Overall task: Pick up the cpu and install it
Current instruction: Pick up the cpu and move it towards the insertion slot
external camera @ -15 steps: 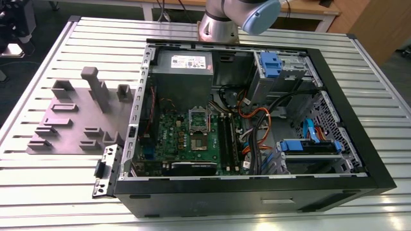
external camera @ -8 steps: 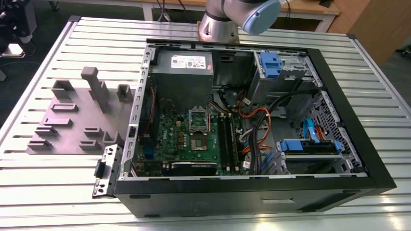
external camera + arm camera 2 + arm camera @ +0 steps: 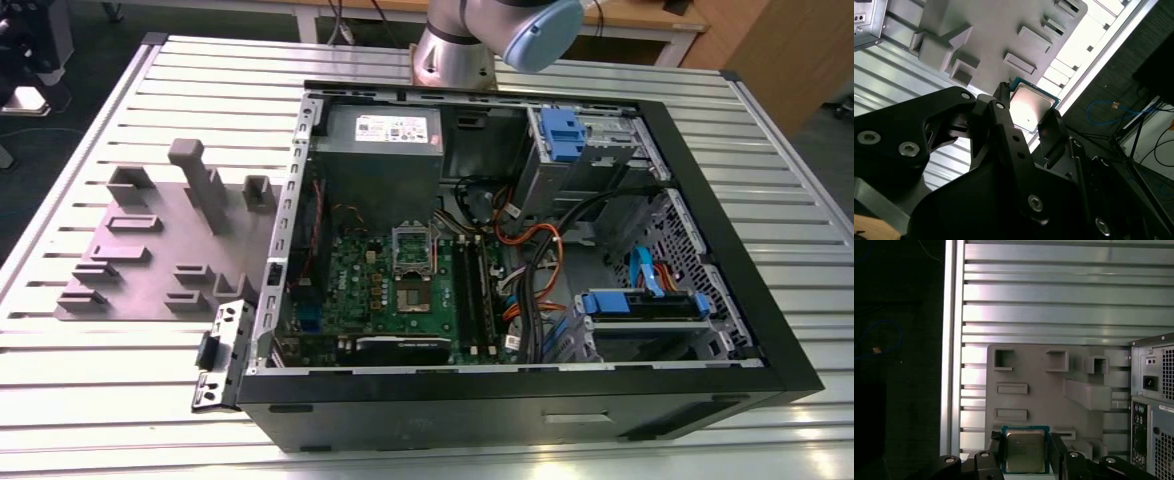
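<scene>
cpu clamped in gripper at grey parts plate.
Ribbed metal bench carries open PC case, motherboard exposed; plate lies beside case, on the exterior view's left. In both wrist views fingers press cpu's opposite edges, over plate's edge nr bench rim.

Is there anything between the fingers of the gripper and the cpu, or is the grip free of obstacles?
Nothing visible stands between them. In both wrist views the cpu sits directly between the two fingers of the gripper, which press on its opposite edges and hold it above the grey fixture plate.
</scene>
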`<state>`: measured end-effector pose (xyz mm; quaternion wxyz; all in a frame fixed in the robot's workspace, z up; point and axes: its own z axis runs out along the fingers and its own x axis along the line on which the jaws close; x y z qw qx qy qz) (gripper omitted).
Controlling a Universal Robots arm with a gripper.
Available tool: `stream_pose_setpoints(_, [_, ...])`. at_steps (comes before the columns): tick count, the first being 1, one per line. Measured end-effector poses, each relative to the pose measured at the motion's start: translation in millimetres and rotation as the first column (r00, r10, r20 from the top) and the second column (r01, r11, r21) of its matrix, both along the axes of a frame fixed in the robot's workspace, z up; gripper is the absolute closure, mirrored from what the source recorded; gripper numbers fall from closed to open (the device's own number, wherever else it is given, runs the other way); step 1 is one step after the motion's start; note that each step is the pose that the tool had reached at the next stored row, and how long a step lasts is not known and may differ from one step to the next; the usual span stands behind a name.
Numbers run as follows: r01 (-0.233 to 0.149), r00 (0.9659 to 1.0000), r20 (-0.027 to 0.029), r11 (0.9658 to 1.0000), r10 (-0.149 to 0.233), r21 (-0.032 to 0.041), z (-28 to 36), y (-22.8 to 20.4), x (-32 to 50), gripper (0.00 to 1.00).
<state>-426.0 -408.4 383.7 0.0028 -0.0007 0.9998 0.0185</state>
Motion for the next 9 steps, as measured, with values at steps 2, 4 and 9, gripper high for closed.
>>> stream_pose_setpoints(2, [0.001, 1.0, 0.0, 1.0, -0.001, 0.0, 2.9, 0.1, -0.1, 0.53])
stream_pose_setpoints(4, [0.001, 1.0, 0.0001, 1.0, -0.001, 0.0001, 3.3, 0.1, -0.1, 0.53])
stream_pose_setpoints(9, [0.001, 1.0, -0.0001, 1.0, -0.001, 0.0, 3.4, 0.2, 1.3, 0.53])
